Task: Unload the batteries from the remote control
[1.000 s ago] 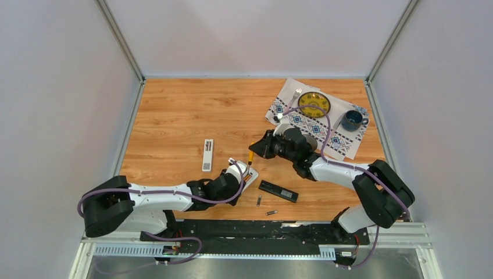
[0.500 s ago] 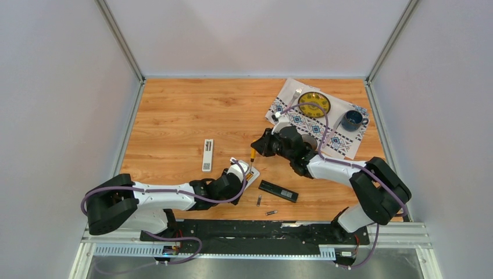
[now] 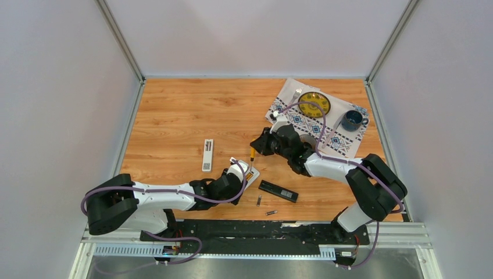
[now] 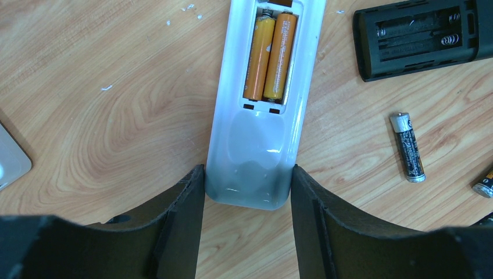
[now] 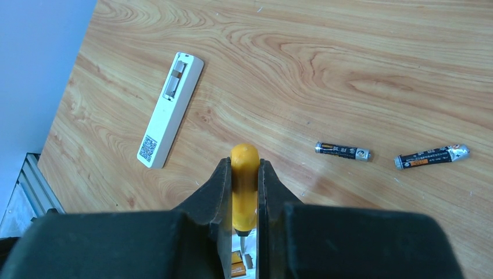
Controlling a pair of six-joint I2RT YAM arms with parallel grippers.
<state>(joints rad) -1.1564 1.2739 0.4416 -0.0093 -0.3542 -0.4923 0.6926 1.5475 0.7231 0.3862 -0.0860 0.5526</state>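
Nearest the bases, the loose dark batteries [image 3: 268, 213] lie just where they lay a second ago, beside the black remote [image 3: 278, 190], whose bay shows bare springs, so that one looks finished. A step farther out, the left gripper [image 4: 247, 174] is clamped across the end of the white remote [image 4: 256, 151] with a finger pressed to each side. It has settled: a small shuffle a second back, then nothing in the last half-second. The two orange batteries [image 4: 270, 55] are still seated side by side in the open bay, so this remote is the work left. Beyond it, the right gripper [image 5: 245, 180] is clenched on the yellow handle of the screwdriver [image 5: 244, 157], tip pointing down at the bay end of the white remote (the wrist view catches a sliver of orange right under the blade). What has moved is this arm — its wrist and elbow have drifted slightly outward and leftward while the tip has hardly budged. I read that as lining up the angle, not yet prying. Whether the tip touches a cell, I cannot tell. Farther left a second white piece [image 3: 207, 155] with a code label sits untouched, and at the far right the cloth [image 3: 343, 139] with its plate [image 3: 314, 104] and mug [image 3: 352, 120] is as it was.
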